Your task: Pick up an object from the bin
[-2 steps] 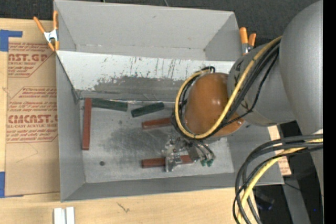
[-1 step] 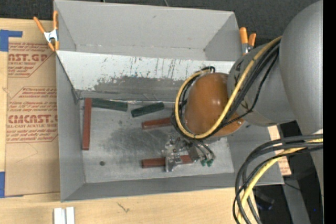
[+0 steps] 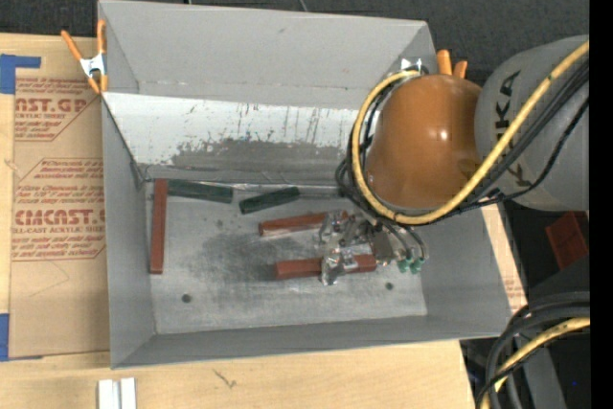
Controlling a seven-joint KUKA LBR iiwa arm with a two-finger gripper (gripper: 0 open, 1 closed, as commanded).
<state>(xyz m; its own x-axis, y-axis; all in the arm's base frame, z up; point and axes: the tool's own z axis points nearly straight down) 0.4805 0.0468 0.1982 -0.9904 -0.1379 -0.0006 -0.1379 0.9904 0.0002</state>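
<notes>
POS: end effector (image 3: 335, 261) low over right end of brown stick (image 3: 299, 270) on bin (image 3: 239, 302) floor | STATE: apart/together can't tell | RISK: off-centre grip, stick may pivot & drop.

Arm (image 3: 541, 134) cut off at right, front red-brown bar (image 3: 297, 270) partly hidden under gripper (image 3: 332, 269)

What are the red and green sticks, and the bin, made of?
Red sticks: likely painted wood or plastic, matte, straight-edged. Green sticks: the same look, darker. Bin: sheet metal, dull grey, with scratches on its back wall.
</notes>
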